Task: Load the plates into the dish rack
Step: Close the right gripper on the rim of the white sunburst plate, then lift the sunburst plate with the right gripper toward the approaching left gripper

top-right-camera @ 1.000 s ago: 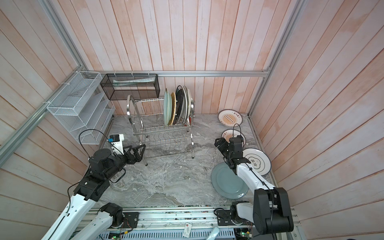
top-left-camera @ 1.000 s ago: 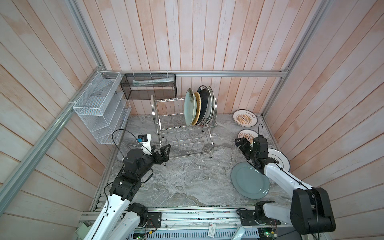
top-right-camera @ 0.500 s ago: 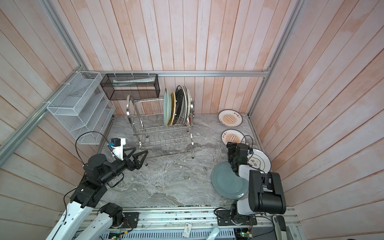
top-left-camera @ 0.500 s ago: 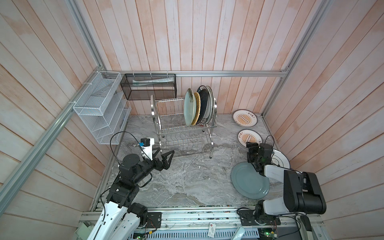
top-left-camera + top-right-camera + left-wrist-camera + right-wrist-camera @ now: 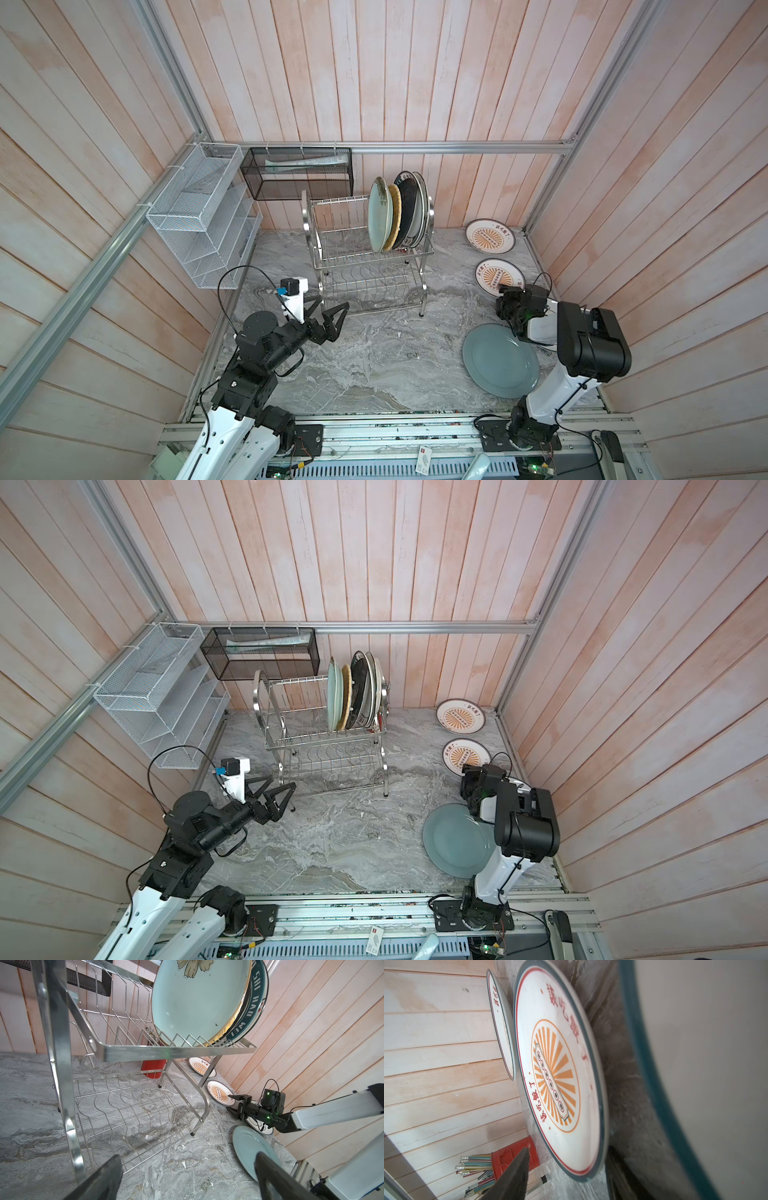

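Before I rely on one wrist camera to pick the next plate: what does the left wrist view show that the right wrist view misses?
Only the left wrist view: the shiny steel wire dish rack, the mint flowered plate standing in its upper tier, the round grey-blue plate lying flat, and the right gripper, jaws apart. Only the right wrist view: coloured pencil shafts in the cup. Both: the white orange-sunburst plate, its twin, and the red metal utensil cup.

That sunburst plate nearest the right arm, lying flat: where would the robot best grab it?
Probably by the rim nearest the right gripper, coming in low from that side. The sunburst plate lies flat on the counter, so only its raised edge fits between the fingers.
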Motion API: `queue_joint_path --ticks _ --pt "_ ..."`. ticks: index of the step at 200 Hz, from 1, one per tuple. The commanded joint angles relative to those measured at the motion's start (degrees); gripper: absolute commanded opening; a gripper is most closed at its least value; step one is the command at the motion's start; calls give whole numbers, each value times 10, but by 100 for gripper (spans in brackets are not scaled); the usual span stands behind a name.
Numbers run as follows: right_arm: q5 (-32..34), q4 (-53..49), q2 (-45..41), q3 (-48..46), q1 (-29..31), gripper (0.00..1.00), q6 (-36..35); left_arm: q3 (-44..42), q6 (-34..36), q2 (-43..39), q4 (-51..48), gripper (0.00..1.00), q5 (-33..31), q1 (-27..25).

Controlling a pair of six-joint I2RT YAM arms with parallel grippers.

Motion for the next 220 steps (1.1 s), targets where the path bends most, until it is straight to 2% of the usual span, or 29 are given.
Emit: queue_joint_path --ticks 1,34,51,81,136,178,182,200,220 --pt "-21 40 35 12 -6 54 39 1 -6 -8 14 100 -3 3" --pt "-29 67 70 33 -6 39 67 7 -11 -14 13 100 -8 2" --pt "-29 97 73 23 -6 22 79 12 -13 -15 13 100 -10 2" --pt "-22 93 40 2 -5 0 64 20 -13 -18 13 100 -14 2" --pt "-55 29 -84 -38 -4 0 11 24 -2 -20 28 100 1 3" --pt "-114 -113 -217 -61 0 0 -35 23 20 8 46 97 81 -6" --pt "-119 -137 -232 -57 1 0 -59 22 22 10 48 96 85 -10" --pt "-139 -270 -295 -22 0 0 -120 10 32 16 73 96 71 -56" --pt "-151 -402 -355 14 0 0 -164 -2 75 28 110 96 -3 -160"
